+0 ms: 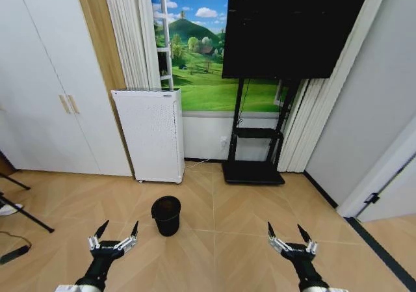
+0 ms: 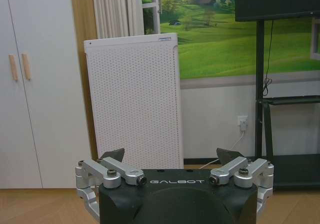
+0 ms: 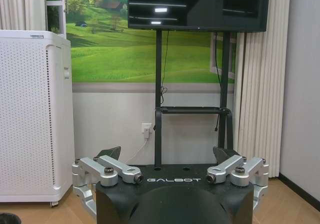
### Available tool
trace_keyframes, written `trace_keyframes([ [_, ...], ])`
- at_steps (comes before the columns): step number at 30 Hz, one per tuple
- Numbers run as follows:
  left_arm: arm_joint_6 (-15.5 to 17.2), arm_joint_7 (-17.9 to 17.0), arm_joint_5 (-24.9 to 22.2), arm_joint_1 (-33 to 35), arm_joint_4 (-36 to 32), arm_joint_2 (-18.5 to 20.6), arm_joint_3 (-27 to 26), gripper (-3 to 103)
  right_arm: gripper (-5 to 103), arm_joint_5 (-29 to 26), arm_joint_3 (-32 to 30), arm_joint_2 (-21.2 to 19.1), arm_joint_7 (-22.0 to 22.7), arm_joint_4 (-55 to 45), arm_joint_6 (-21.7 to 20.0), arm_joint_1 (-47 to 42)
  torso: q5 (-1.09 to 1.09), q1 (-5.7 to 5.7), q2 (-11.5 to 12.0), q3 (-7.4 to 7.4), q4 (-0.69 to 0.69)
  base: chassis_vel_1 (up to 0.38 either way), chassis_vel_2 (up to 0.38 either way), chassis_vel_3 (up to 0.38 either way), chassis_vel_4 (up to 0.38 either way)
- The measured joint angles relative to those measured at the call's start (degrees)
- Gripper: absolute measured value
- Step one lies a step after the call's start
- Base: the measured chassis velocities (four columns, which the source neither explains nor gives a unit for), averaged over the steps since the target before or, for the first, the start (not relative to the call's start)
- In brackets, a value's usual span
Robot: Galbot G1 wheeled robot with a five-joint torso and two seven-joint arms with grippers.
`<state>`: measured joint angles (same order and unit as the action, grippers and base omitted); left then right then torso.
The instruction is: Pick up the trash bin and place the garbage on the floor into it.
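Hovering low and near, left gripper (image 1: 116, 232) and right gripper (image 1: 288, 235), jaws spread; sitting upright just beyond, apparently nearer left, trash bin (image 1: 166, 214).

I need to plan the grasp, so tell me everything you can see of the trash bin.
The trash bin is small, round, black and slightly tapered toward its base, with a wider circular rim. It looks like plastic. It stands upright on the wood-look floor, in front of the white perforated cabinet, apart from it. Its inside looks dark; contents cannot be told. Nothing touches it; both grippers hang short of it.
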<state>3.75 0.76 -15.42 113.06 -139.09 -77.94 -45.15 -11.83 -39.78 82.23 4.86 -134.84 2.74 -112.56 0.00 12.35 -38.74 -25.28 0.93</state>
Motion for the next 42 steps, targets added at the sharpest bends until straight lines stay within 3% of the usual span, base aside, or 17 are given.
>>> trace_keyframes([
  [13,0.00,-0.01,0.00,0.00,0.00,0.00,0.00,100,100,0.00,0.00,0.00,0.00,0.00,0.00,0.00,0.04,-0.01,0.00,0.00,0.00,0.308,-0.301,-0.315,0.307],
  [16,0.00,-0.01,0.00,0.00,0.00,0.00,0.00,100,100,0.00,-0.01,0.00,0.00,0.00,0.00,-0.02,-0.05,-0.04,-0.01,0.02,0.00,0.356,-0.338,-0.355,0.376],
  [18,0.00,-0.01,0.00,0.01,-0.01,0.00,0.00,100,100,0.00,0.00,0.00,0.00,0.00,0.00,-0.02,0.05,-0.04,-0.02,0.02,0.00,0.271,-0.268,-0.290,0.288],
  [21,0.00,-0.06,0.00,0.01,0.00,0.00,-0.01,100,100,0.00,0.00,0.00,-0.01,0.00,0.00,-0.02,-0.04,-0.05,-0.02,0.03,-0.03,0.176,-0.013,-0.206,0.179],
  [25,0.00,0.02,0.00,0.00,0.00,0.00,0.02,100,100,0.00,-0.01,0.00,0.01,0.00,0.00,-0.02,0.03,-0.02,-0.01,0.00,0.03,0.023,-0.003,-0.060,0.078],
  [42,0.00,0.02,0.00,-0.01,0.00,0.00,0.00,100,100,0.00,0.00,-0.01,0.00,0.00,0.00,0.00,0.00,-0.01,0.01,0.00,-0.01,-0.030,0.017,0.036,-0.009],
])
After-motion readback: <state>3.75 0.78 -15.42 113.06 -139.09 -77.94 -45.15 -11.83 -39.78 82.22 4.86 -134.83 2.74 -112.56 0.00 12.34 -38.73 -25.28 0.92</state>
